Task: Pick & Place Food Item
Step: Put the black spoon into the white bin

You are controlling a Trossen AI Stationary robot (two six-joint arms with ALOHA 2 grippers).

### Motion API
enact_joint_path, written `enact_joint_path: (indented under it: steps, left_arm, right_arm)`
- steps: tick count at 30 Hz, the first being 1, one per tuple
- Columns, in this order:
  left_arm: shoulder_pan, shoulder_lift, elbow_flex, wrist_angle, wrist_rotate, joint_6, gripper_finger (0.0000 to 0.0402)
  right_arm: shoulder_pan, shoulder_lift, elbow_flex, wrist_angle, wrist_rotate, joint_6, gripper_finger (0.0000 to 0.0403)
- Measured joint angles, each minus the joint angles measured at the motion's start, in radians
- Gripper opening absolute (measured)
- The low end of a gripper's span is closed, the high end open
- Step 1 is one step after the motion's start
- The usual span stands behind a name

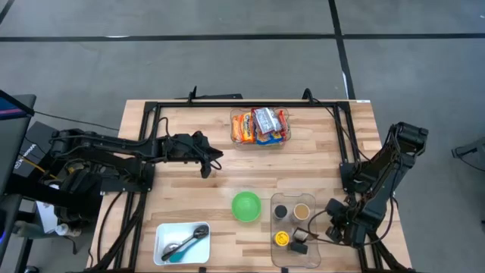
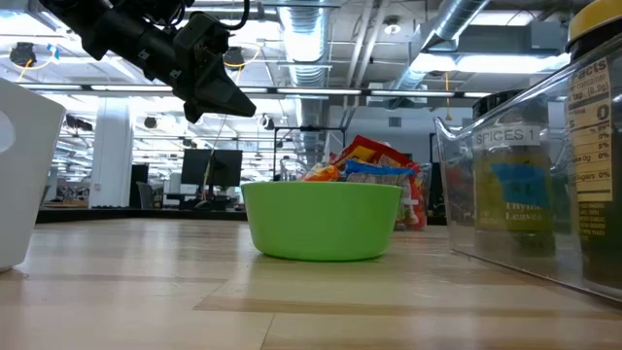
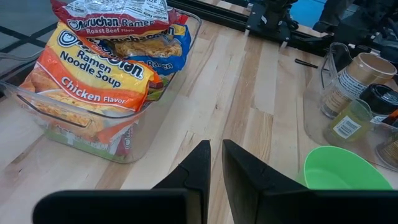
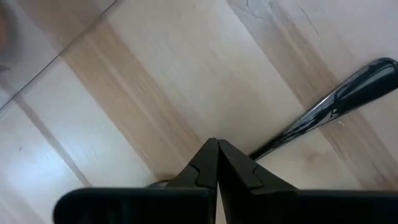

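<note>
High view: wooden table [image 1: 189,144], black frame round it. Left gripper [image 1: 214,158] reaches in from the left, hanging over bare wood, just left of a clear tub [image 1: 261,141] at the far edge. Tub is stuffed with ramen packets [image 1: 260,124]. Green bowl [image 1: 245,206] sits nearer the front, middle. Right of it a clear spice bin [image 1: 295,227] with jars. Front left, a white tub [image 1: 180,243] with a spoon inside. Right gripper [image 1: 333,219] is down low at the front right, beside or over the spice bin's front end; cannot tell which.

Low view: green bowl [image 2: 322,220] dead centre on the table, ramen packets [image 2: 367,175] in the clear tub behind it. Left gripper [image 2: 233,102] hangs in the air, above and left of the bowl, holding nothing. Spice bin [image 2: 525,190] fills the right edge, white tub [image 2: 27,175] the left.

Left wrist view: left claw fingers [image 3: 198,168] nearly together, thin gap, nothing between. Ramen packets [image 3: 102,65] in the clear tub [image 3: 93,134] ahead, untouched. Green bowl [image 3: 341,171] and spice jars [image 3: 357,81] off to the side.

Right wrist view: right claw [image 4: 217,163] pinched fully together, empty, over bare wood. A dark shiny rod [image 4: 329,109] lies just beside the tips.
</note>
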Motion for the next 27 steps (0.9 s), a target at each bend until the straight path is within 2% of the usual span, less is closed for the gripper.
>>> enact_joint_path:
  steps: [11, 18, 27]
  left_arm:
    - [0.0, 0.0, 0.0, 0.0, 0.0, 0.0, 0.0034]
    - [0.0, 0.0, 0.0, 0.0, 0.0, 0.0, 0.0034]
    - [0.0, 0.0, 0.0, 0.0, 0.0, 0.0, 0.0034]
  right_arm:
    - [0.0, 0.0, 0.067, 0.0, -0.001, -0.041, 0.0001]
    - [0.0, 0.0, 0.099, 0.003, -0.125, -0.004, 0.0]
    - [-0.002, 0.0, 0.076, 0.02, -0.136, 0.02, 0.0]
